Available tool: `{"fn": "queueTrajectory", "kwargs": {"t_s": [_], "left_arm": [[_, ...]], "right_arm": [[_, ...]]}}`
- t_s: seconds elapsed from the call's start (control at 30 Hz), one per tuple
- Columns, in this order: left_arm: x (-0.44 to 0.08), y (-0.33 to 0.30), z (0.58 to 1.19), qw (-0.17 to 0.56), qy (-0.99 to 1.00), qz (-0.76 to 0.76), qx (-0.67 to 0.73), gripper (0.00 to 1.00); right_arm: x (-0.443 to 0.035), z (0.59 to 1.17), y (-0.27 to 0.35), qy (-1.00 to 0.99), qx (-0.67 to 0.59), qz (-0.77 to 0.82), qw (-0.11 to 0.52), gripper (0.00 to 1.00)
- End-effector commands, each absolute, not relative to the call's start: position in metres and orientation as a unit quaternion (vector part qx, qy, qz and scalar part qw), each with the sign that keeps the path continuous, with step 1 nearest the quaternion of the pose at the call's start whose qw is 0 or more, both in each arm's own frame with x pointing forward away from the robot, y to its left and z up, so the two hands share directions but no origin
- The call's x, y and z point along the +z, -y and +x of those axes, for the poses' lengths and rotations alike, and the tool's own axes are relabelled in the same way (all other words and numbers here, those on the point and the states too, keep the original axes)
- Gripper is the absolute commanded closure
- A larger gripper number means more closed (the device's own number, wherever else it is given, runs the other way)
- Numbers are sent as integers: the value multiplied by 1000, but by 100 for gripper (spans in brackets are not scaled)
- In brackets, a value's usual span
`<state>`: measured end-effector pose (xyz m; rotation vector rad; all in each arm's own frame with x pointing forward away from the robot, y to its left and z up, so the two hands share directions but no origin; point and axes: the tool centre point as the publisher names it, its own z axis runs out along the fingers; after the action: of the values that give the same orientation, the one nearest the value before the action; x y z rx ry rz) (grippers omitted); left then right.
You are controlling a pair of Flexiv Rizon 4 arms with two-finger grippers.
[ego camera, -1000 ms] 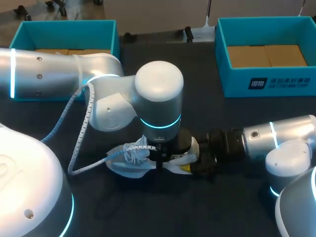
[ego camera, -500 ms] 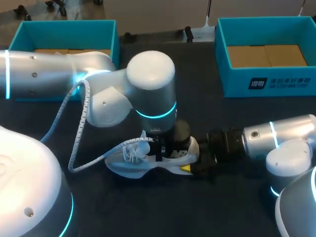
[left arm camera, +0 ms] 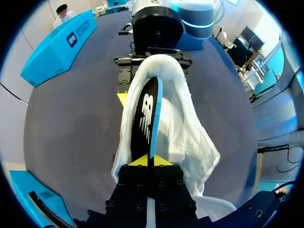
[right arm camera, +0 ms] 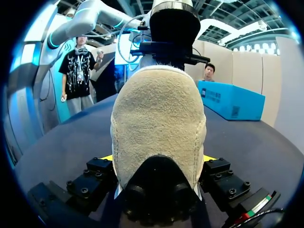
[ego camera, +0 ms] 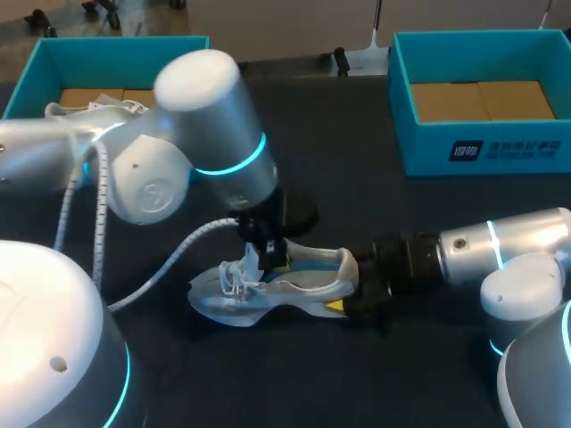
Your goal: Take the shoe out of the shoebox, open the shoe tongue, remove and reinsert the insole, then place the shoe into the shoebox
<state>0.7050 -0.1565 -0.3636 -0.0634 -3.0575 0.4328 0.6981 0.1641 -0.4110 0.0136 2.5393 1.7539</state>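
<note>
White mesh shoe [ego camera: 299, 287] sits around the tabletop's [ego camera: 375, 205] middle, heel clamped in your right jaws; with your left jaws pinching the dark insole [left arm camera: 143, 114], draw it out slowly along the shoe, without twisting.

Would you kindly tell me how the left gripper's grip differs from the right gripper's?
The left gripper pinches the thin black, blue-edged insole, closed almost fully; the right gripper clamps the white mesh shoe by its beige heel, spread wide. The left reaches down from above, the right in from the side. Only the left is shut.
</note>
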Motion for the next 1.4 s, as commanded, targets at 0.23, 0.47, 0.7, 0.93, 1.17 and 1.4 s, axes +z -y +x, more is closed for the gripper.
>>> {"fn": "queueTrajectory", "kwargs": {"t_s": [0.23,0.47,0.7,0.93,1.17,1.4], "left_arm": [[-345,145,696,22,977,-27,212,100],[-338,140,694,9,972,1,236,100],[-329,150,696,0,971,10,238,100],[-326,174,699,-7,977,0,214,100],[-325,182,700,-19,980,4,196,61],[-313,175,688,-17,981,-25,191,34]], "right_arm": [[-410,696,-166,-824,565,5,28,100],[-410,696,-166,-824,565,5,28,100],[-410,696,-166,-824,565,5,28,100],[-410,696,-166,-824,565,5,28,100],[-410,696,-166,-824,565,5,28,100],[-410,696,-166,-824,565,5,28,100]]}}
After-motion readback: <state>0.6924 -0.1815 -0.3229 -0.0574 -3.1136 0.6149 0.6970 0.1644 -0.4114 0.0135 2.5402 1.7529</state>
